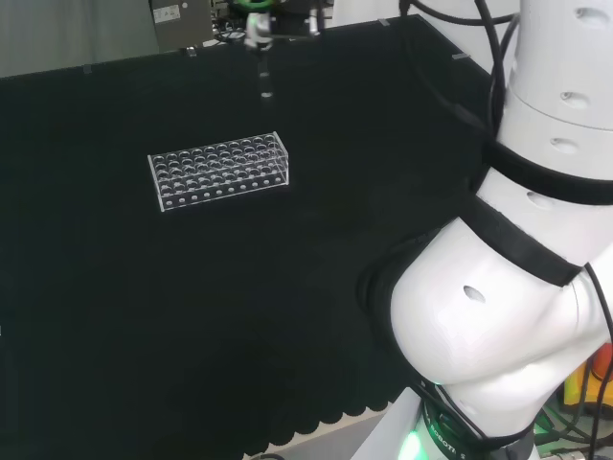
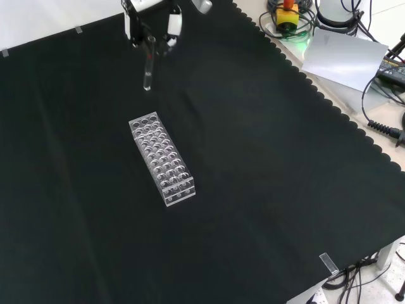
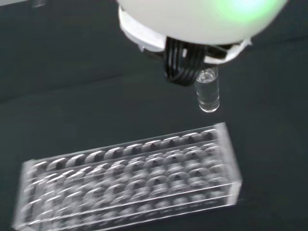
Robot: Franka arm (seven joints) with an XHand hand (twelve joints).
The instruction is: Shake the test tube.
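Note:
A clear glass test tube (image 2: 147, 73) hangs upright from the hand (image 2: 152, 25) at the top of the front view, well above the cloth. The hand's fingers pinch its upper end. In the head view the test tube (image 1: 265, 79) shows at the top centre under the hand (image 1: 257, 21). The wrist view has the test tube (image 3: 208, 91) with its round bottom free, below black fingers (image 3: 182, 60). A clear plastic rack (image 2: 162, 158) with many empty holes lies on the black cloth, nearer the camera than the tube in the front view; rack (image 1: 219, 171); rack (image 3: 130, 180).
The arm's white links (image 1: 517, 287) stand at the right of the head view. Beyond the cloth's scalloped edge (image 2: 329, 101) in the front view lie cables, a grey sheet (image 2: 345, 54) and a yellow and red button box (image 2: 286, 14).

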